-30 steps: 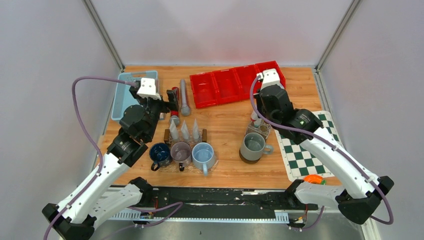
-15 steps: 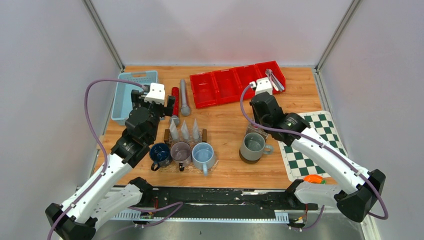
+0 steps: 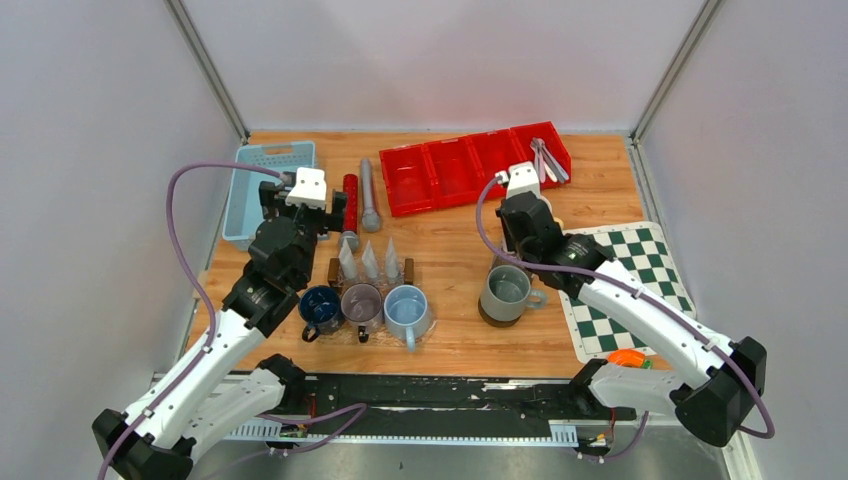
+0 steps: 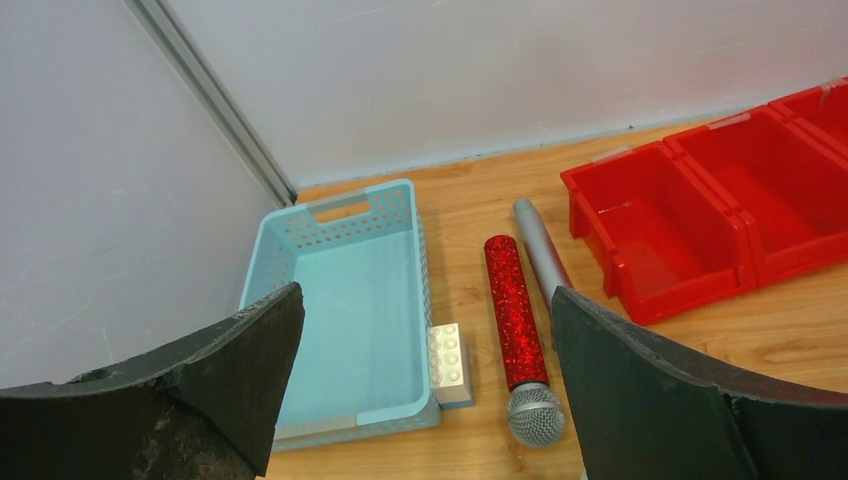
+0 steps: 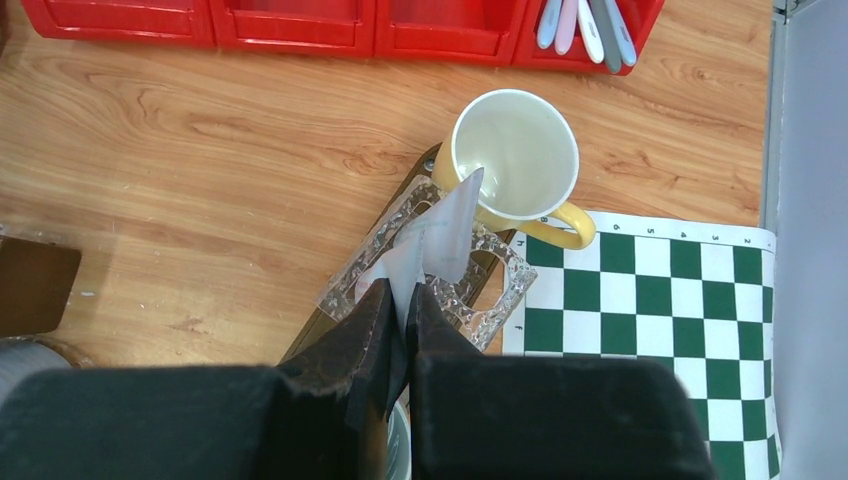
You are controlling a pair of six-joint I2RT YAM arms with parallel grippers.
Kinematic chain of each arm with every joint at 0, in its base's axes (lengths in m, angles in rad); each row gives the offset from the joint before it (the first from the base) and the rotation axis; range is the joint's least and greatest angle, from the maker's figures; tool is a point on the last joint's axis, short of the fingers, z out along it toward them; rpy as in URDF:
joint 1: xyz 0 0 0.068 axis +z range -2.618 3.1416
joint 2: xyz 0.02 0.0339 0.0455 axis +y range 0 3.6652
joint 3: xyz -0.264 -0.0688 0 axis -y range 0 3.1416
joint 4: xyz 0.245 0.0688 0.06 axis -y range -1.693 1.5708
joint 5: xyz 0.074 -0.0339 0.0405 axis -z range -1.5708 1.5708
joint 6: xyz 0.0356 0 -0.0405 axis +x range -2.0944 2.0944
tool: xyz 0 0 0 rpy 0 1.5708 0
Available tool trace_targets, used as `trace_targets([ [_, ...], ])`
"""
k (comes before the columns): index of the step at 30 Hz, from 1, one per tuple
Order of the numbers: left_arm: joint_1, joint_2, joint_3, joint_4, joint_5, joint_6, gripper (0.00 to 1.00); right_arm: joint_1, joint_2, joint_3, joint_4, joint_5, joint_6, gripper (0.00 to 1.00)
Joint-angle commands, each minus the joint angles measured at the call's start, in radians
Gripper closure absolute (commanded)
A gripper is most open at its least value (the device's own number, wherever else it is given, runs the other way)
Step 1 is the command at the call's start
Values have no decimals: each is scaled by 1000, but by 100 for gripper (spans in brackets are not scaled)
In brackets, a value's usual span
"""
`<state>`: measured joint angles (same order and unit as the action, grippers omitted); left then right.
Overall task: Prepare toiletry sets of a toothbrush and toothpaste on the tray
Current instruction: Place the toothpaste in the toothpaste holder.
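Right gripper (image 5: 405, 298) back from red tray (image 3: 450, 176), toothpaste (image 5: 446, 234) between its fingertips.

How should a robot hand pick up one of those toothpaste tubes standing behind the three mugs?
Likely by its narrow top end, straight down from above. The tubes stand upright, close together, with mugs right in front, so only the tops are free.

The left arm (image 3: 262, 285) and right arm (image 3: 625, 300) reach over a wooden table (image 3: 450, 340). At upper right of centre, toothbrushes (image 3: 545, 160) lie in the end compartment of a red tray (image 3: 440, 172). At centre left, three tubes of toothpaste (image 3: 370, 262) stand behind three mugs (image 3: 362, 303), near a blue basket (image 3: 245, 190).
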<state>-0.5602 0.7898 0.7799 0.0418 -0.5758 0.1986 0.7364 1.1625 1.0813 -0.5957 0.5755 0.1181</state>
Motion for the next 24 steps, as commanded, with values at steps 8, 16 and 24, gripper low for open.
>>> trace_targets([
  [8,13,-9,-13,57,20,-14,0,-17,-33,-132,204,4,-22,100],
  [16,20,-9,-17,61,26,-19,0,-45,-35,-204,282,-38,-17,94],
  [24,24,-11,-18,61,31,-21,0,-49,-60,-195,265,-64,4,79],
])
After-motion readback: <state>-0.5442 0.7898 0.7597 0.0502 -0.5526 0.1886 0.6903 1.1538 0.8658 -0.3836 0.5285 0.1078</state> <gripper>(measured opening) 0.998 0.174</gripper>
